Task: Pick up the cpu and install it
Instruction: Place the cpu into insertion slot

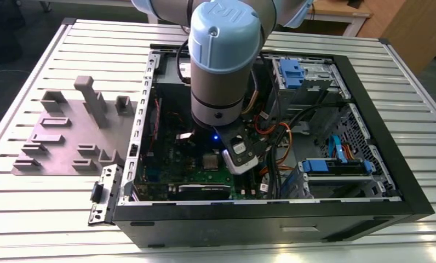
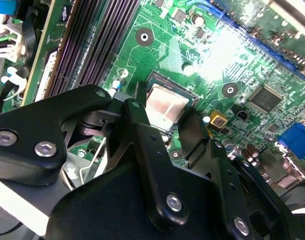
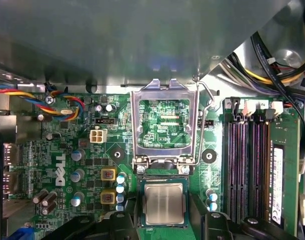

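Observation:
The cpu (image 3: 164, 202) is a small square chip with a silver-grey top. It lies flat in the open socket on the green motherboard (image 3: 67, 165). The same chip, the cpu (image 2: 165, 107), reflects light between the black fingers in the second wrist view. My gripper (image 3: 165, 220) hangs just over it, and its fingers (image 3: 123, 224) stand on either side, wider than the chip and apart from its edges. The silver socket frame (image 3: 165, 90) is flipped up beyond the chip, and its wire lever (image 3: 208, 107) is raised. In the exterior view my arm (image 1: 218, 71) reaches down into the open computer case (image 1: 393, 181).
Dark memory slots (image 3: 247, 165) run beside the socket. Bundled cables (image 3: 57, 105) and capacitors (image 3: 76, 175) crowd the other side. Blue drive brackets (image 1: 335, 164) and orange cables fill the case toward the exterior view's right. A grey fixture block (image 1: 72, 131) stands on the slatted table outside the case.

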